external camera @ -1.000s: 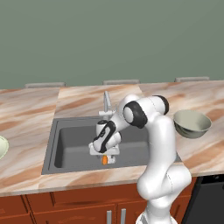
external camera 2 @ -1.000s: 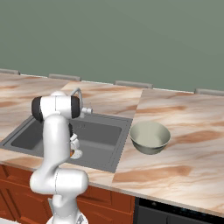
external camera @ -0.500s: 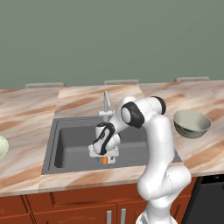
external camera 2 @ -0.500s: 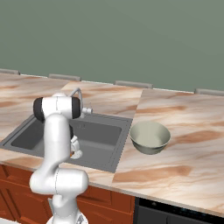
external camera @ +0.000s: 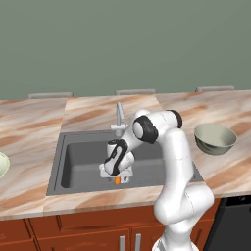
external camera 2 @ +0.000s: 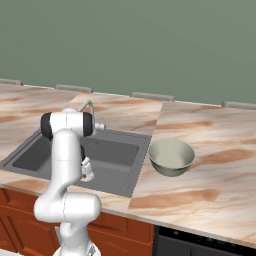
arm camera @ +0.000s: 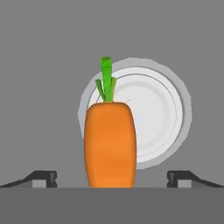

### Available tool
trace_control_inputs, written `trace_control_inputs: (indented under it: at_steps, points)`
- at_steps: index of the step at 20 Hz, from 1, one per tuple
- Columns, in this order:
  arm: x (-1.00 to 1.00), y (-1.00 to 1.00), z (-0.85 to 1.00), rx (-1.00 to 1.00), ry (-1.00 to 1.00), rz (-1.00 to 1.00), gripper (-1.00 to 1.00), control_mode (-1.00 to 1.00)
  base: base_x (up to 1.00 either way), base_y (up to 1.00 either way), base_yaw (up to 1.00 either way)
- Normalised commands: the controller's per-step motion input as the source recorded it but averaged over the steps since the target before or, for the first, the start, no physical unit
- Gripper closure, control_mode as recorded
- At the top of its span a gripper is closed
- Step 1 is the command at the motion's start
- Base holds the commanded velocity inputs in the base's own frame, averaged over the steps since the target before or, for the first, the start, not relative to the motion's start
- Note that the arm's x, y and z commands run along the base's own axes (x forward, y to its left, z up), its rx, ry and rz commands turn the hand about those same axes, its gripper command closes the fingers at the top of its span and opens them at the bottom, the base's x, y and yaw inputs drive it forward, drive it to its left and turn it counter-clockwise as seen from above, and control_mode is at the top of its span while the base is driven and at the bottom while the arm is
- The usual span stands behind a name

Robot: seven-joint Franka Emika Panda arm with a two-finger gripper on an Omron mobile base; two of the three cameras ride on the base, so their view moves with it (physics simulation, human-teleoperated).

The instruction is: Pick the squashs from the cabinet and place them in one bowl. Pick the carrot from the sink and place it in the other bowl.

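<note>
The jaws stand released, wide apart, low inside the sink (external camera: 78, 162), with the carrot (arm camera: 110, 144) lying between them on the basin floor — its green top points to 12 o'clock in the hand view, overlapping the round pale drain (arm camera: 148, 118) from about 8 o'clock. From the left base view the gripper (external camera: 117, 177) hangs just above the orange piece, near the front wall of the sink, with the slim tap (external camera: 119, 116) behind at 12 o'clock. The greyish bowl (external camera: 214, 139) sits on the bench (external camera: 29, 132) at 3 o'clock of the sink, well apart; a pale green bowl's rim (external camera: 2, 164) shows at 9 o'clock.
</note>
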Motion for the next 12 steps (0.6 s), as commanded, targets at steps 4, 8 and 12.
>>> trace_control_inputs:
  at_steps: [4,8,12]
  points:
    - [0.11,0.05,-0.18,0.0,-0.02,0.0,-1.0,-1.0,0.0,0.0,0.0]
    - [0.08,0.06,-0.16,0.0,-0.02,0.0,-1.0,-1.0,0.0,0.0,0.0]
    - [0.0,0.05,-0.13,0.0,0.0,0.0,-1.0,-1.0,0.0,0.0,0.0]
